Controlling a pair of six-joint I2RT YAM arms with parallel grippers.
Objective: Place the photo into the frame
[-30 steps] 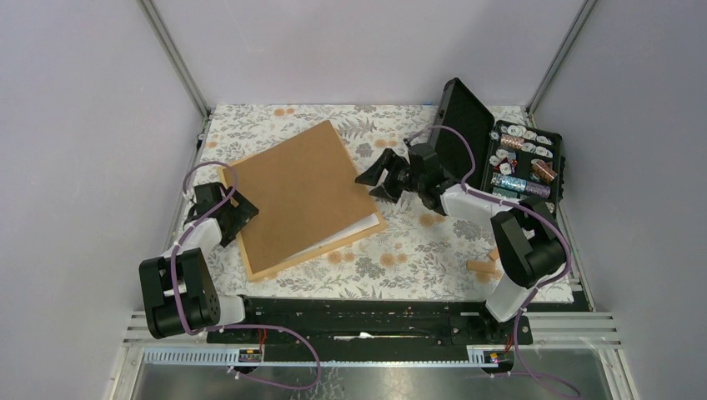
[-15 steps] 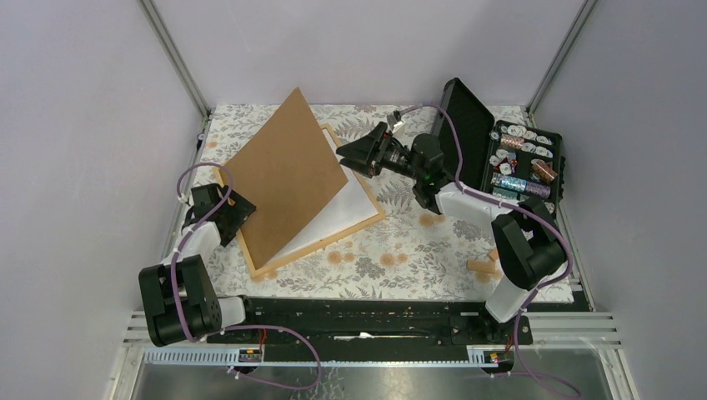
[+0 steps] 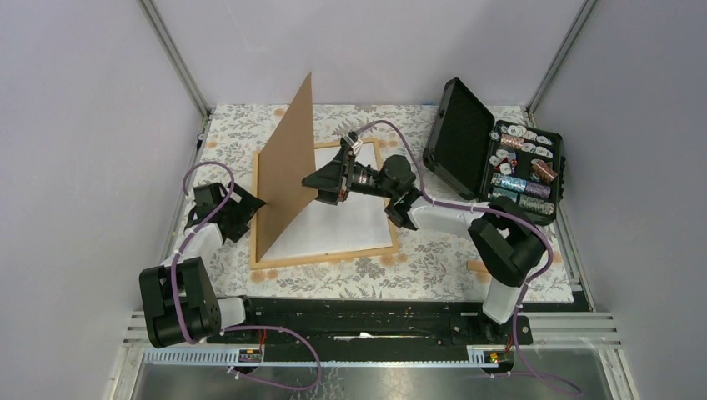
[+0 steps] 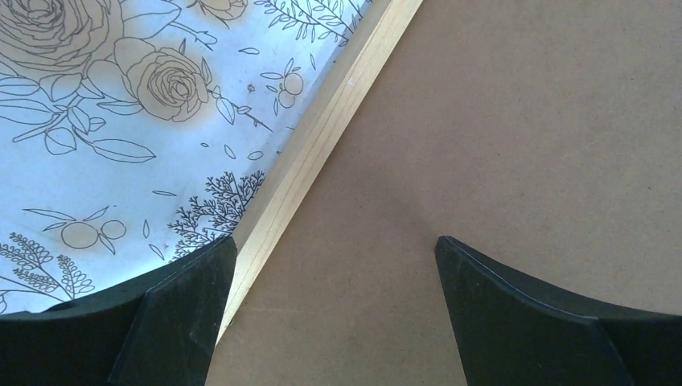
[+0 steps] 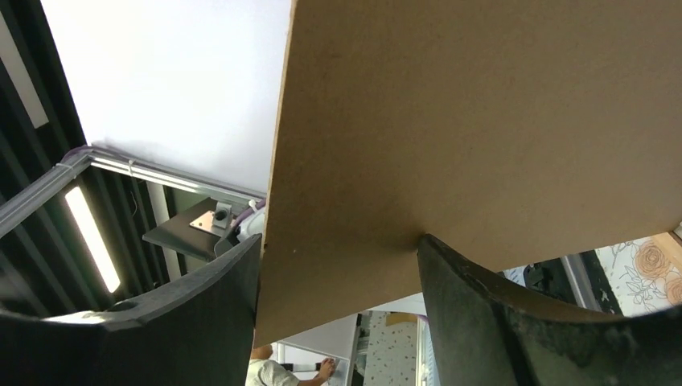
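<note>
The frame [image 3: 325, 256] lies flat on the flowered bench [image 3: 417, 250], a little left of the middle, with its long rails running roughly toward the back wall. Inside it lies a white sheet [image 3: 342, 225] (whether this is the photo lying face down cannot be told, since no printed side shows). The brown backing board [image 3: 288, 167] stands almost upright. Its lower edge sits along the frame's left rail and its top edge tilts slightly toward the right.

The right hand [image 3: 321, 182] reaches in from the right, above the white sheet. Its fingers are spread apart, and their tips rest against the board's right-facing side near its top edge. In the right wrist view the board's face spans the gap between both fingers, and it is not pinched.

The left hand [image 3: 238, 208] sits low at the frame's left side with its fingers fully apart and nothing between them. Its wrist view looks down on the pale wood rail and the brown board beside it.

An open black case [image 3: 492, 158] holding small rolls and discs stands at the far right of the bench, well apart from the frame.
</note>
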